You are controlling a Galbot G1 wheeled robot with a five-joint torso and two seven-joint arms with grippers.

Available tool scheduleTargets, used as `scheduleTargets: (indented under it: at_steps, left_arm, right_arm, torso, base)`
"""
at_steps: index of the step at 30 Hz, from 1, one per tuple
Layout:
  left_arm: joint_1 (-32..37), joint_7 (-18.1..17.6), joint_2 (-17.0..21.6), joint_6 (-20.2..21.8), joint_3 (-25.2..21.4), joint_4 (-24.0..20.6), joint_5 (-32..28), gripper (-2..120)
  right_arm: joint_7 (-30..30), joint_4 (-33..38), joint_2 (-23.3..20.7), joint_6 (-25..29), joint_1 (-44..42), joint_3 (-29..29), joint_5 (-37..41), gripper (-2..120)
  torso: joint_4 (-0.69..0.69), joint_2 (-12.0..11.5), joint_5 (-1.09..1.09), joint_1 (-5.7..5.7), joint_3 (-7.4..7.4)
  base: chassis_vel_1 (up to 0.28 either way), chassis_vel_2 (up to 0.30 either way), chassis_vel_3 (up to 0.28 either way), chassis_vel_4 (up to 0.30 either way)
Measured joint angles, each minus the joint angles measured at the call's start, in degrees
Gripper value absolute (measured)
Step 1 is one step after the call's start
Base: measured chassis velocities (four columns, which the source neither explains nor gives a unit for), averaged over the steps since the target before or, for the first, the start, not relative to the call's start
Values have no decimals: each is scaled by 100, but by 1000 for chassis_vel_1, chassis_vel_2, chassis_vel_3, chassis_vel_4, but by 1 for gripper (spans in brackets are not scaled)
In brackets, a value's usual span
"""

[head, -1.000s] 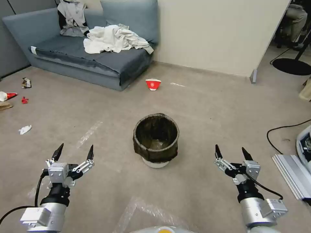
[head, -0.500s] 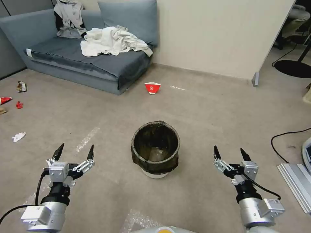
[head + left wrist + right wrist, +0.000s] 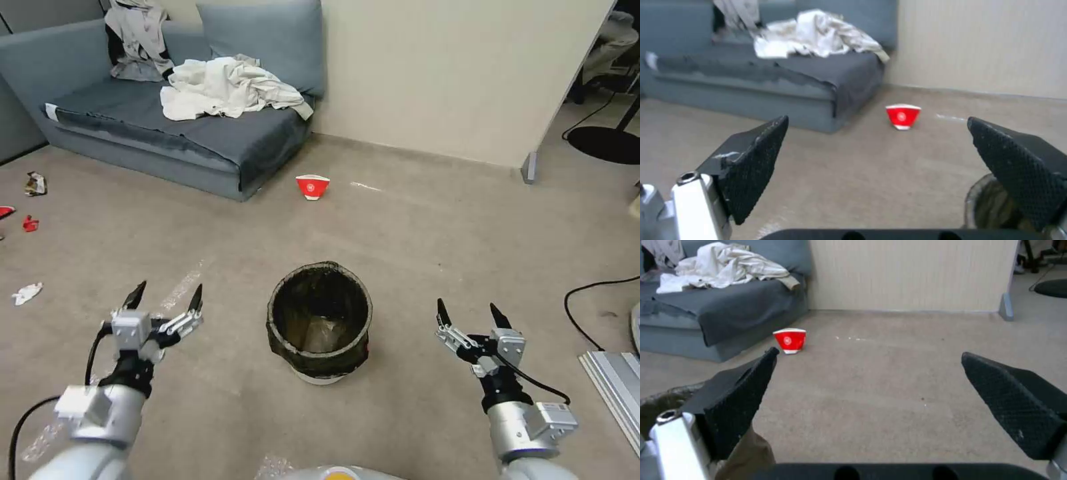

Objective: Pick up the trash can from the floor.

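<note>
Beige floor (image 3: 413, 233) fills your view, and the can (image 3: 319, 321) stands upright on it, dead centre between your arms, dark bag folded over its rim. Your left pincer (image 3: 165, 302) hovers beside it, fingers spread, touching nothing. Your right pincer (image 3: 467, 312) hangs on the other side, spread just as wide. Beyond the can sits a red cup (image 3: 313, 186), near the sofa (image 3: 167, 130).

Head camera high, angled down; wrist cameras low, forward, perhaps level; all share red cup (image 3: 313, 186).
</note>
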Motion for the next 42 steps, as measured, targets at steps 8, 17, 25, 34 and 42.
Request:
scheduleTargets:
  at_steps: [8,17,25,34,42]
  left_arm:
    - [-877,-779,460,1160,1139,125,-224,100]
    - [-1571,-1846,450,1901,2414,462,-424,100]
    - [-2337,-2845,271,2795,2878,822,-1134,100]
    - [-2874,-3106,249,3289,3003,1443,-1702,100]
    - [-3230,-3239,179,3409,3288,1713,-2024,100]
  right_arm:
    - [268,-195,-451,-38,83,-211,88,100]
    - [448,-309,-728,-124,47,-273,41,100]
    - [514,-309,-709,-119,-67,-201,-28,100]
    - [575,-332,-597,-52,-73,-238,-113,100]
    - [604,-278,-626,11,-128,-212,-122,100]
  torso:
    - [0,0,1,0,0]
    - [1,0,-1,0,0]
    - [0,0,0,0,0]
    - [1,0,0,0,0]
    - [1,0,-1,0,0]
  base:
    - [0,0,0,0]
    - [0,0,0,0]
    - [0,0,0,0]
    - [0,0,0,0]
    - [0,0,0,0]
